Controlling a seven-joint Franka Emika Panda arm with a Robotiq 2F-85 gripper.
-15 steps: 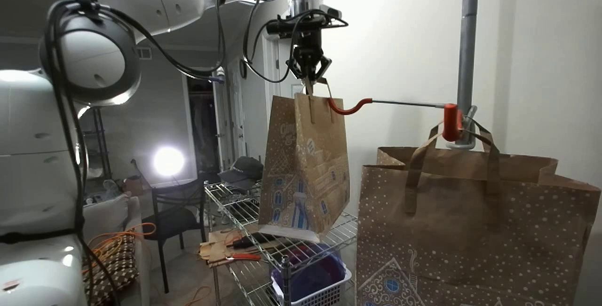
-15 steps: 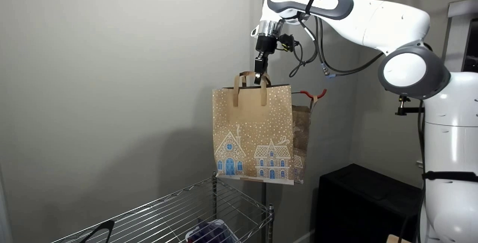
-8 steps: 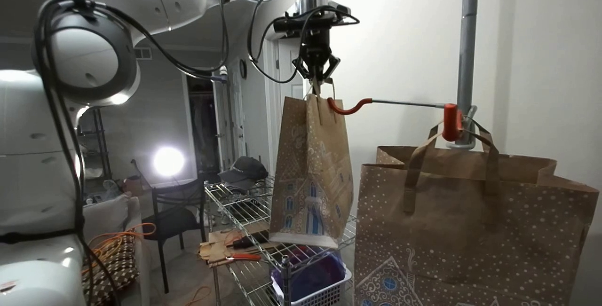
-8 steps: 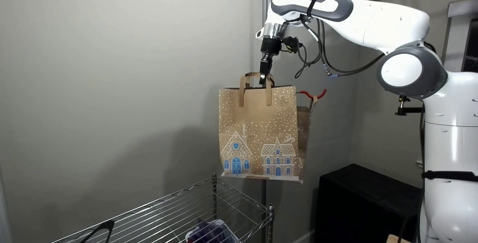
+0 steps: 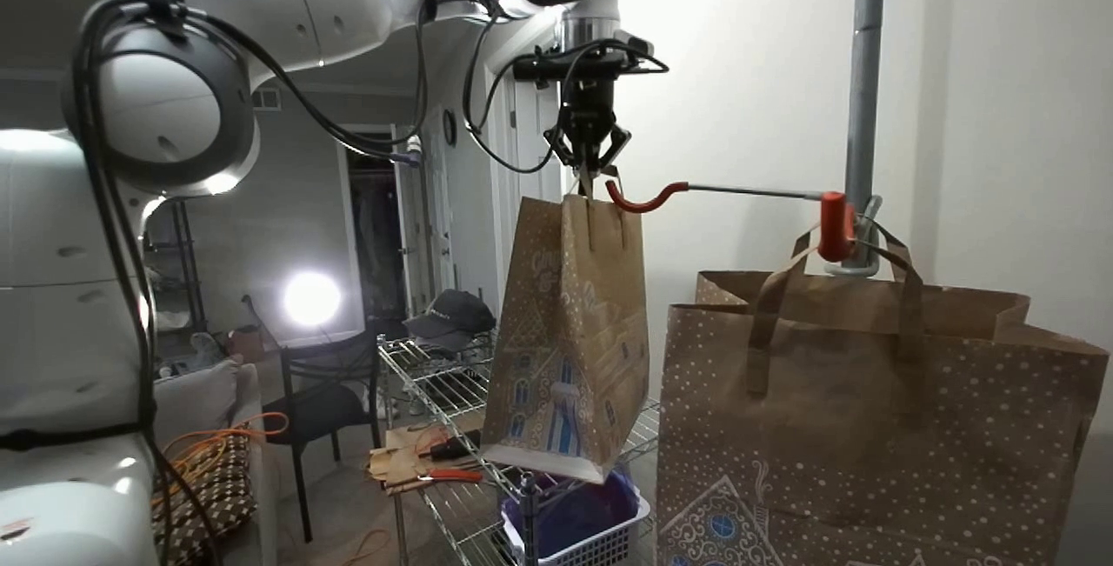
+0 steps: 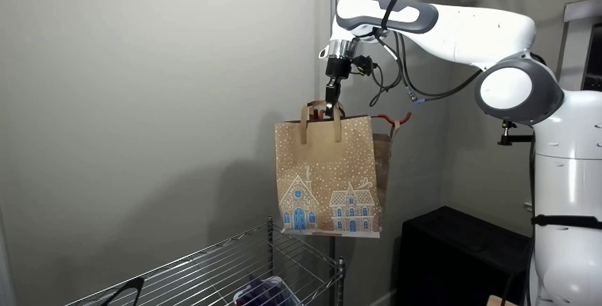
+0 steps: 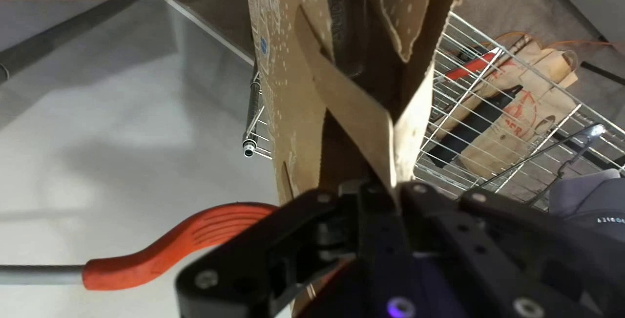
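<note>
As it is shown in both exterior views, a brown paper bag is held in the air, roughly upright, with its mouth partly open at the top. The hand is closed narrowly on the paper handle — whether one loop or both are pinched cannot be told.

By its look, the bag is judged to be light, although its bottom inside is not shown. Its sides should be expected to be soft and easily creased, and some swinging must be allowed for. The paper is hardly considered slippery, but it could be torn where the handle is joined to the panel; therefore the hold is best taken at the middle of the loop, and the thin rim should rather not be squeezed.

By the edges, attention is deserved. The red hook is placed just beside the upper rim; a touch cannot be confirmed. On the same side a second bag is hung near the pole, so the room is judged to be narrow there. Below the base, the corner post of the wire shelf is seen near — a catch is possible. More open air is offered along the wall, away from the hook.
</note>
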